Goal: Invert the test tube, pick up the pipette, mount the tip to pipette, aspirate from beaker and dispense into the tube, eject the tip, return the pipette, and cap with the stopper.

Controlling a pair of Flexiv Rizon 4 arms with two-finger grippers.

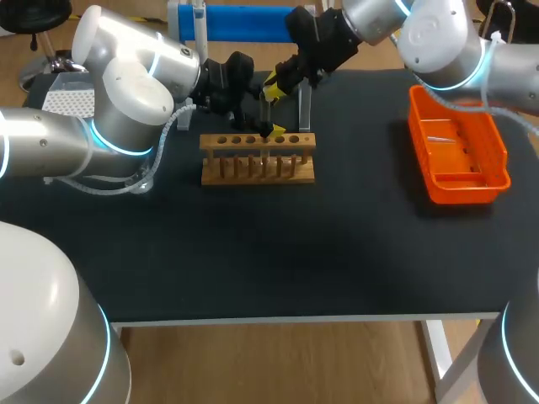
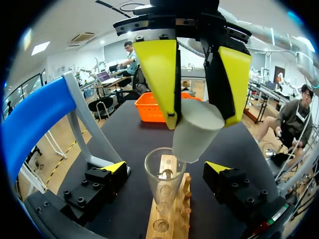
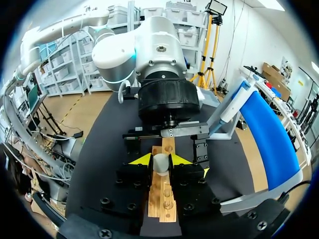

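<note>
Right gripper: pinching a pale grey tapered stopper from two sides, tilted, just above the tube's mouth.
Clear glass test tube: upright, mouth up, in a long wooden peg rack on the black table.
Left gripper: spread, one finger on each side of the tube, apart from it.
Around: blue-topped grey stand just behind the rack; orange plastic tray well apart, on the right arm's side.

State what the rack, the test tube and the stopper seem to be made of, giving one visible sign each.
Rack: wood, apparently unvarnished; light brown and matt.
Test tube: clear glass or plastic, cannot tell which; the rack shows through it.
Stopper: probably rubber or silicone; opaque, pale grey, matt, tapered.
</note>
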